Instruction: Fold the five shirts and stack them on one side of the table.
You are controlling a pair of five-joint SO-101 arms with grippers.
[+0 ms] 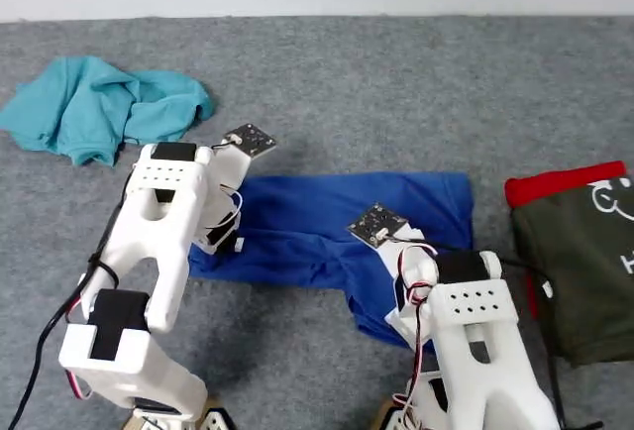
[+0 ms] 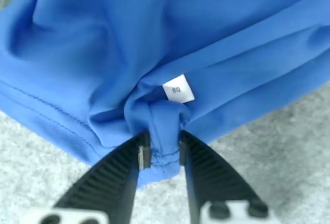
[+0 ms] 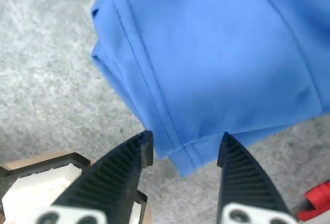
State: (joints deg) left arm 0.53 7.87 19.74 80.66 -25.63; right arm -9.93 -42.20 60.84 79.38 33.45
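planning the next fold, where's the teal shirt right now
In the high view the teal shirt lies crumpled at the far left of the table, beyond the left arm and apart from the blue shirt in the middle.

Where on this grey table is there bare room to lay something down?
Bare: the far strip behind the blue shirt, right of the teal shirt; also the front patch between the left arm and right arm. Crowded: the middle, and the right edge with the dark green shirt.

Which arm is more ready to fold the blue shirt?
The left arm: its jaws are shut on the blue shirt beside the label. The right arm has open jaws straddling a hem corner, gripping nothing.
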